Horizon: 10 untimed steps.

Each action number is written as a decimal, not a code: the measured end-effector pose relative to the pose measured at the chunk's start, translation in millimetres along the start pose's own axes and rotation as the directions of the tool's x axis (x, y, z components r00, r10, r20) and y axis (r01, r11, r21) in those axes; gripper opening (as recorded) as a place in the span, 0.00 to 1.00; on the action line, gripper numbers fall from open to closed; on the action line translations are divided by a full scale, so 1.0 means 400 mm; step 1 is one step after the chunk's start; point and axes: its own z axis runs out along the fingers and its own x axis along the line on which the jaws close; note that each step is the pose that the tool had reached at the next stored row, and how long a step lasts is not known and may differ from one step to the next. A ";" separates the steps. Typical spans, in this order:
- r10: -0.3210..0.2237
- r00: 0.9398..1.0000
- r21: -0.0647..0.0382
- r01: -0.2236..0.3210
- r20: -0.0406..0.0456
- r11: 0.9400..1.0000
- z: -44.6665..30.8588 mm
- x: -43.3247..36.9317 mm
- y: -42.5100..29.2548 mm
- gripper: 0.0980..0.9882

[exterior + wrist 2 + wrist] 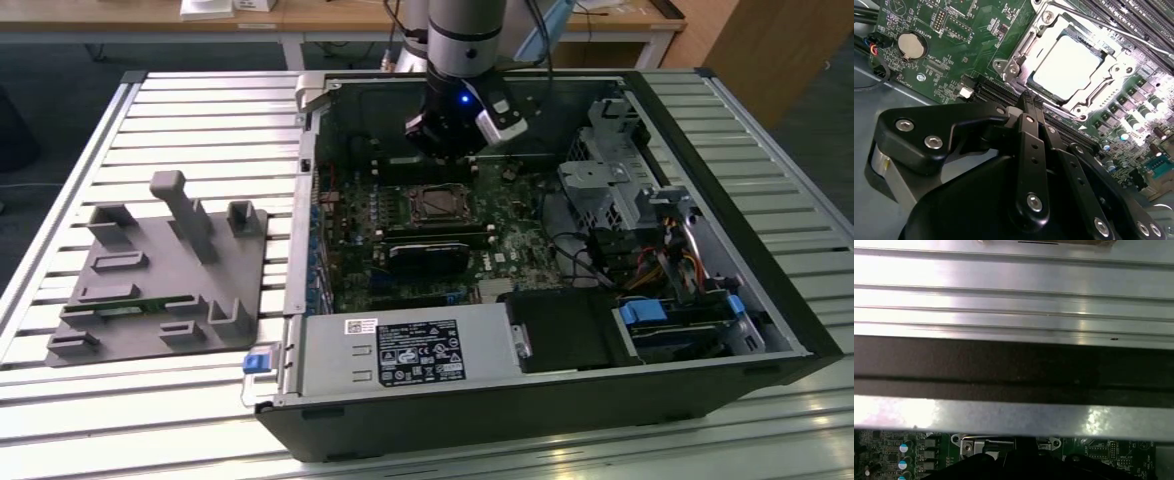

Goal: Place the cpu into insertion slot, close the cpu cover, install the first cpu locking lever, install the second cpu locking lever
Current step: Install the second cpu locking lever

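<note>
The cpu (1066, 62) lies flat in the insertion slot (437, 205) on the green board, its pale metal top glaring under the light. The silver cpu cover (1021, 55) is down around it, and the chip shows through the cover's window. A thin lever rod (1114, 31) runs along one side of the socket; I cannot tell whether it is latched. My gripper (1030, 100) is shut with nothing held, its tips just beside the socket's edge. In the exterior view the gripper (451, 155) hangs inside the case, just behind the socket.
The open computer case (747, 300) lies on a slatted metal table (200, 110). A grey fixture (160, 270) stands at the exterior view's left. A black card (427, 252), the power supply (407, 352) and a drive cage (614, 180) surround the socket. The case wall (1014, 360) is close.
</note>
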 end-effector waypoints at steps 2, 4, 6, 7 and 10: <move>0.000 1.000 0.000 0.000 0.000 1.000 0.000 0.000 -0.001 0.01; 0.000 1.000 0.000 0.000 0.000 1.000 0.000 0.000 -0.002 0.01; 0.000 1.000 0.000 0.000 0.000 1.000 0.000 0.000 -0.005 0.01; 0.000 1.000 0.000 0.000 0.000 1.000 0.000 0.000 -0.006 0.01; 0.000 1.000 0.000 0.000 0.000 1.000 -0.001 0.000 -0.010 0.01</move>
